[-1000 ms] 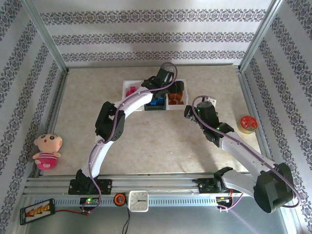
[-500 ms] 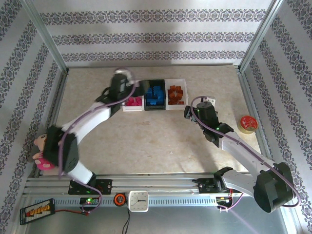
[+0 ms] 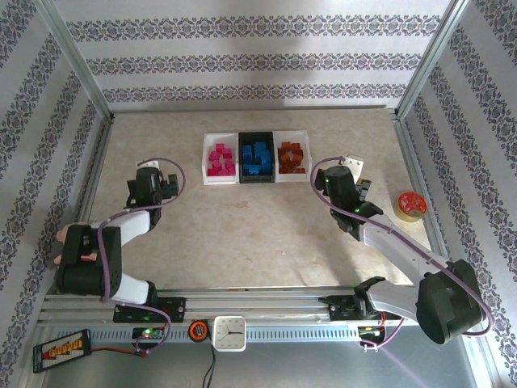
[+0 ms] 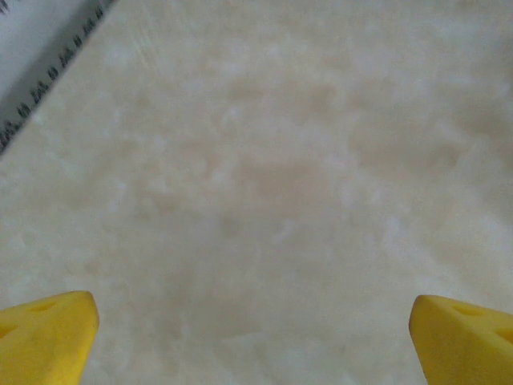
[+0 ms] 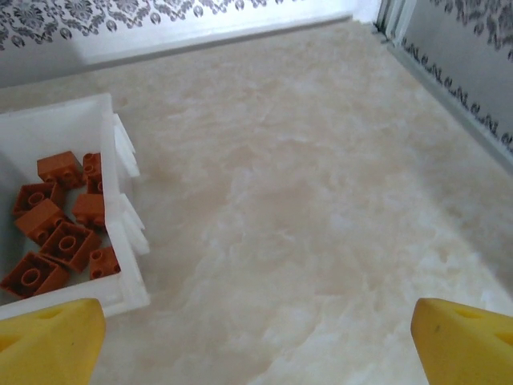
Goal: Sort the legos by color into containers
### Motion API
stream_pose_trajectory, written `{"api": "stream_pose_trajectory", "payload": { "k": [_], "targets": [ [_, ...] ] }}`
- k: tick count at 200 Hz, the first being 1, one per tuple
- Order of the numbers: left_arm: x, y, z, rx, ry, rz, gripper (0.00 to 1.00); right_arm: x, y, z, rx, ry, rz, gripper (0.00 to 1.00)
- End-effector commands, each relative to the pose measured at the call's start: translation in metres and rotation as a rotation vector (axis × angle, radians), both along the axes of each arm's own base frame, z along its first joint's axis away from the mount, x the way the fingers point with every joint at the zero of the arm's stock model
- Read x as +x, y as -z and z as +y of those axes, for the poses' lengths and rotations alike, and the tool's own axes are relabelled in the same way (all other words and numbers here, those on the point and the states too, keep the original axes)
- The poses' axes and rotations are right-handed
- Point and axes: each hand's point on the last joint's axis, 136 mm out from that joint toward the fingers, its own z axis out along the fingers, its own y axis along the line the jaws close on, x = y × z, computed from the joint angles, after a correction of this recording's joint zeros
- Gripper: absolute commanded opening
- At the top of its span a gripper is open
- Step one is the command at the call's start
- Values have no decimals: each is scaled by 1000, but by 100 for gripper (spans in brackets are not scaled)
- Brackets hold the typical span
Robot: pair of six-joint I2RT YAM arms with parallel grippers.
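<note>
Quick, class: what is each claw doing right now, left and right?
Left claw: open, holding nothing.
Right claw: open, holding nothing.

A robot test cell in a lab: aluminium frame posts (image 3: 77, 69) box in a marble-look bench (image 3: 258, 234), printed damask wall panels (image 3: 258, 61) form the backdrop, and a left arm (image 3: 121, 222) and a right arm (image 3: 396, 246) are bolted to a slotted metal rail (image 3: 275, 314).

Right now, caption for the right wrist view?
Open right gripper hovers over the table beside a white bin holding orange-brown legos.
</note>
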Motion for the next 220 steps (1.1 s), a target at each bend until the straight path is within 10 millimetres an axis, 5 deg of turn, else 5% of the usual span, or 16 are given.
{"api": "stream_pose_trajectory", "payload": {
  "k": [1, 25, 53, 86, 153, 220],
  "targets": [
    [18, -12, -14, 1, 105, -72, 100, 9, 0, -3, -122, -48, -18, 98],
    [20, -21, -29, -29, 185, -190, 100, 10, 4, -14, -137, -24, -19, 98],
    [13, -9, -33, -21, 216, -273, 99, 13, 0, -24, -135, -65, -57, 98],
    [12, -4, -34, -31, 214, -238, 99, 11, 2, -37, -106, -151, -194, 98],
    [4, -10, -10, 15, 54, -281, 99, 48, 64, -48, -75, -240, -175, 98],
    [9, -8, -23, 5, 138, -262, 99, 50, 63, -51, -56, -234, -189, 98]
  ]
}}
